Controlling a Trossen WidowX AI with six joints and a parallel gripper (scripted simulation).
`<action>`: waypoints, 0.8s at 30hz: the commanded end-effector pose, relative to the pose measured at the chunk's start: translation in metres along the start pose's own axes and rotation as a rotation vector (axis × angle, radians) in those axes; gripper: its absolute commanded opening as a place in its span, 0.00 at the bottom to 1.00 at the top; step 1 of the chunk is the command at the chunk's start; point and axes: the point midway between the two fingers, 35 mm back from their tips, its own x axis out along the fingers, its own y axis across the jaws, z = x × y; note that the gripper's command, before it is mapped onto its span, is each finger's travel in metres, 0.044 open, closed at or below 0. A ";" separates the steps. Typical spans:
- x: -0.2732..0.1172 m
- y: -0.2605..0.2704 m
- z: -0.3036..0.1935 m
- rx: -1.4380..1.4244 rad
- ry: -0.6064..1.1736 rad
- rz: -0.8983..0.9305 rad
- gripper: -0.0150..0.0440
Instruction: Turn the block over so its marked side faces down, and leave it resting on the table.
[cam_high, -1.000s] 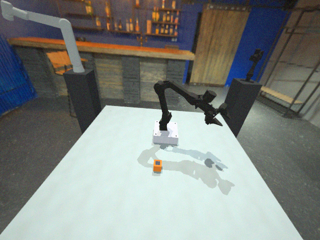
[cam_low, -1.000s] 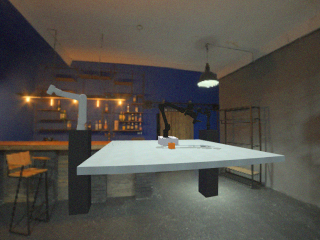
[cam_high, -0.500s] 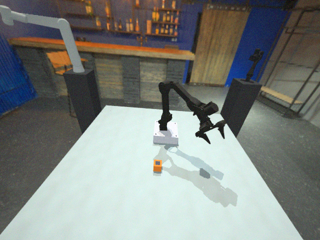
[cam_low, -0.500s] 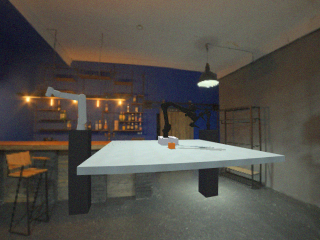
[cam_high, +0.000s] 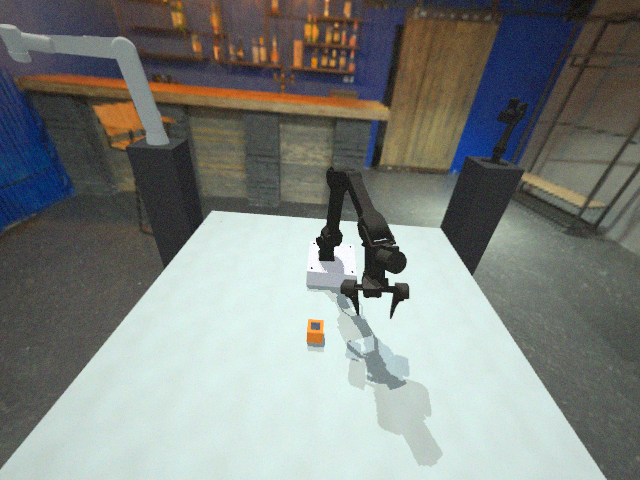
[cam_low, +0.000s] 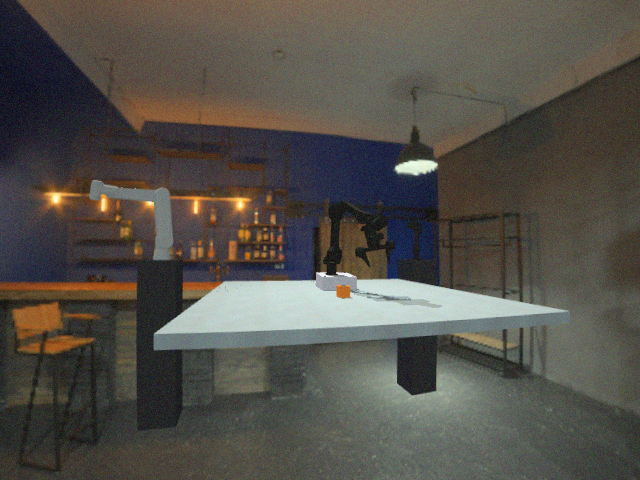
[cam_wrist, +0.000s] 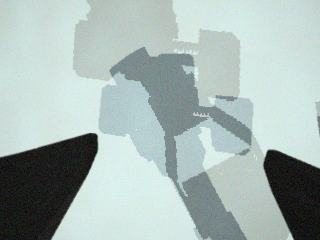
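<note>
Gripper fully spread, empty, above surface; block rests near it, marked side up.

Pale table; orange block on it, marked side up, below-left of gripper; arm base behind.

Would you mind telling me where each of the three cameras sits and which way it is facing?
Top: high above the table's near end, looking down towards the bar; shows the whole arm, the open gripper and the orange block.
Exterior: low and far off, level with the table edge, facing the bar; arm and block small.
Wrist: on the gripper, pointing down at the tabletop; only one dark fingertip at each side and the arm's shadows.
Top and exterior share arm, block and table.
</note>
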 end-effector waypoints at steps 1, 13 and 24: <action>0.007 -0.070 0.019 -0.127 0.146 -0.121 1.00; 0.001 -0.163 0.020 -0.246 0.394 -0.165 1.00; 0.032 -0.171 0.006 -0.246 0.395 -0.165 1.00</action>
